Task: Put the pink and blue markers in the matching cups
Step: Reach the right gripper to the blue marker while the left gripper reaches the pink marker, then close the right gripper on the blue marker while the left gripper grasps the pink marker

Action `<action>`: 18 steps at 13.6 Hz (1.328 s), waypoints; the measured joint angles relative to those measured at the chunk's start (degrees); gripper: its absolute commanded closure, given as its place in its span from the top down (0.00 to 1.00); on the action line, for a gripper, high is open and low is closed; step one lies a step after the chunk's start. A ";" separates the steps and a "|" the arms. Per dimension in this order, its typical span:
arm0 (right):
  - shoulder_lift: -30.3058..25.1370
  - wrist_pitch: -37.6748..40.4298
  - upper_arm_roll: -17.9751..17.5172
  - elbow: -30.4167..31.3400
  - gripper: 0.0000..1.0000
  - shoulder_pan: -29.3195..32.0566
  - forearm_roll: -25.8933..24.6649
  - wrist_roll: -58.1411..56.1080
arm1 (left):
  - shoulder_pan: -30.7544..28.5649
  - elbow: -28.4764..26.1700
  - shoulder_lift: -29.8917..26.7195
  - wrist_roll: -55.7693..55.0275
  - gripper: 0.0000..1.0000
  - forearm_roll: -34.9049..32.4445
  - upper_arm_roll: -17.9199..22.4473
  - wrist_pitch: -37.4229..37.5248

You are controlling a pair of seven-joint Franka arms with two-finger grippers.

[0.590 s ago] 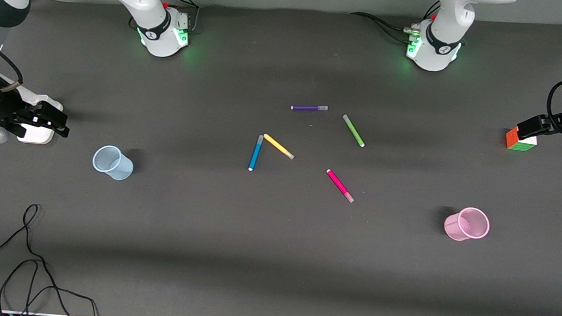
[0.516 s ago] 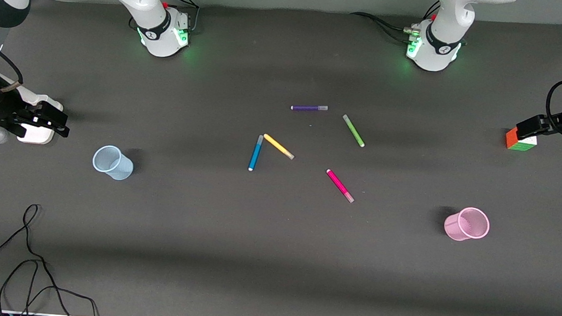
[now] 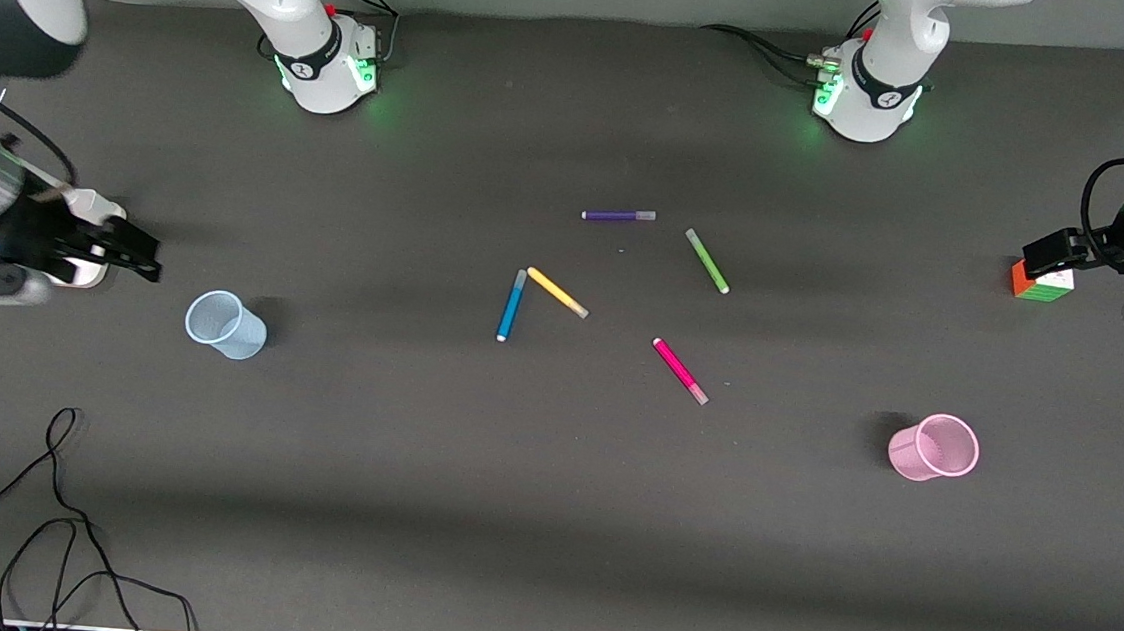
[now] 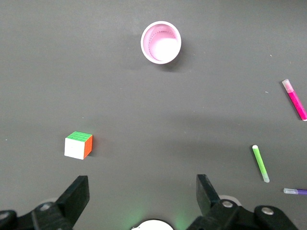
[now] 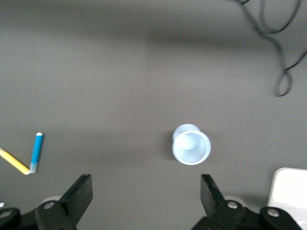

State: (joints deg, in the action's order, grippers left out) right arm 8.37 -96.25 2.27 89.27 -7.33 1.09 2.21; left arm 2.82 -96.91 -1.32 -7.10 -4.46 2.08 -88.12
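Note:
The blue marker (image 3: 512,305) and the pink marker (image 3: 680,370) lie flat mid-table. The pale blue cup (image 3: 225,325) stands upright toward the right arm's end, and the pink cup (image 3: 935,447) stands toward the left arm's end. My right gripper (image 3: 135,260) is open and empty above the table close to the blue cup. Its wrist view shows the blue cup (image 5: 191,147) and the blue marker (image 5: 36,152). My left gripper (image 3: 1048,256) is open and empty over a colour cube. Its wrist view shows the pink cup (image 4: 161,42) and the pink marker (image 4: 296,99).
A yellow pen (image 3: 557,292) touches the blue marker's capped end. A green pen (image 3: 707,261) and a purple pen (image 3: 618,216) lie nearer the bases. The colour cube (image 3: 1043,283) sits under the left gripper, a white block (image 3: 84,270) under the right. A black cable (image 3: 55,516) lies near the front edge.
Both grippers have shifted a little toward the middle of the table, the right one more. The markers and cups have not moved.

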 measured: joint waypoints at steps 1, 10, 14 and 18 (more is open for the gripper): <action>1.80 0.02 -0.12 0.06 1.00 -1.53 1.13 2.10 | -0.03 0.04 0.03 0.00 0.99 0.00 0.00 -0.01; 25.36 -9.66 -0.71 -1.32 1.00 -21.77 13.96 34.34 | -0.02 1.52 5.37 -0.01 0.99 3.47 -0.39 0.68; 34.23 -18.49 -0.71 -1.90 0.98 -21.92 19.08 35.26 | 3.15 1.60 12.88 -5.03 0.99 6.69 -2.71 -4.09; 38.76 -21.78 -1.36 -2.78 0.94 -22.00 22.35 35.26 | 12.05 1.72 19.95 -19.69 0.99 6.94 -3.36 -11.31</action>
State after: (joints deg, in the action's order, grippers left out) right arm 47.13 -118.03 0.91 86.49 -29.33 23.44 37.47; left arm 14.88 -95.19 18.63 -26.78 2.48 -1.28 -99.44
